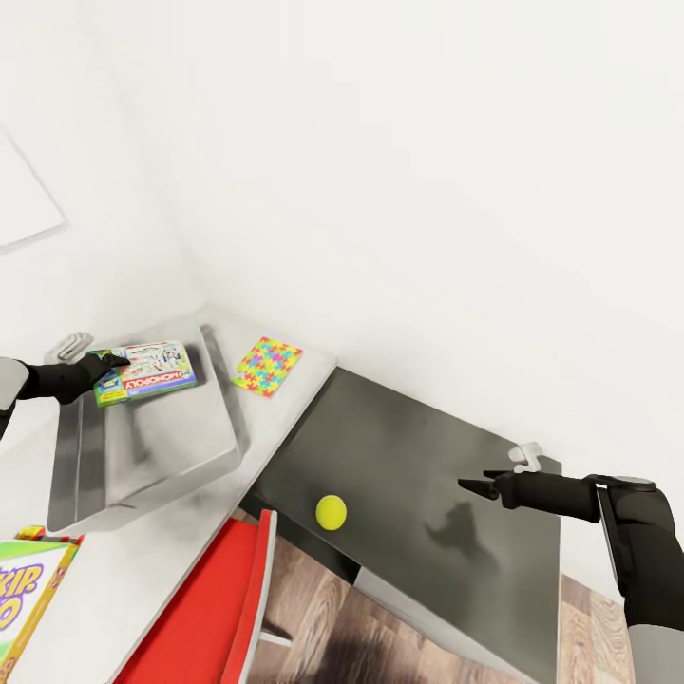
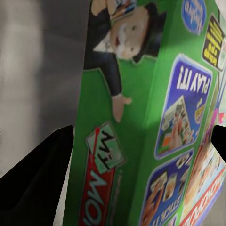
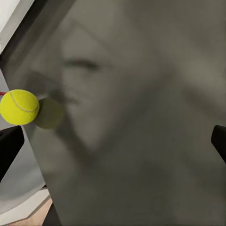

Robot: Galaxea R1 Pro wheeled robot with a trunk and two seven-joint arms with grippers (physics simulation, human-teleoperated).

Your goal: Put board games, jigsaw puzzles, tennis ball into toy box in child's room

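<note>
Head view: left jaws (image 1: pixel 114 359) at left middle of frame, clamped on the edge of the Monopoly box (image 1: pixel 144 372). The box sits over the upper part of the grey toy box (image 1: pixel 142 456); whether it touches the tray floor cannot be told. In the left wrist view the Monopoly box (image 2: pixel 141 122) fills the gap between the two dark fingers (image 2: pixel 33 183), its green printed face seen edge-on and close.

Right jaws (image 1: pixel 478 484) at lower right of frame, spread apart and holding nothing, above the dark panel (image 1: pixel 427 475) of the bench (image 1: pixel 152 570). The ball (image 1: pixel 331 512) lies at lower centre of frame on the dark panel, near its edge by the red chair (image 1: pixel 214 617), well apart from the right jaws. In the right wrist view the ball (image 3: pixel 19 107) sits at the left edge, just beside one fingertip (image 3: pixel 8 146) and outside the gap between the two.

A jigsaw (image 1: pixel 267 366) lies flat on the pale bench top, upper centre-left, just beside the toy box rim. The Skip-Bo box (image 1: pixel 27 594) shows at the lower left corner, on the bench near the toy box's near end.
</note>
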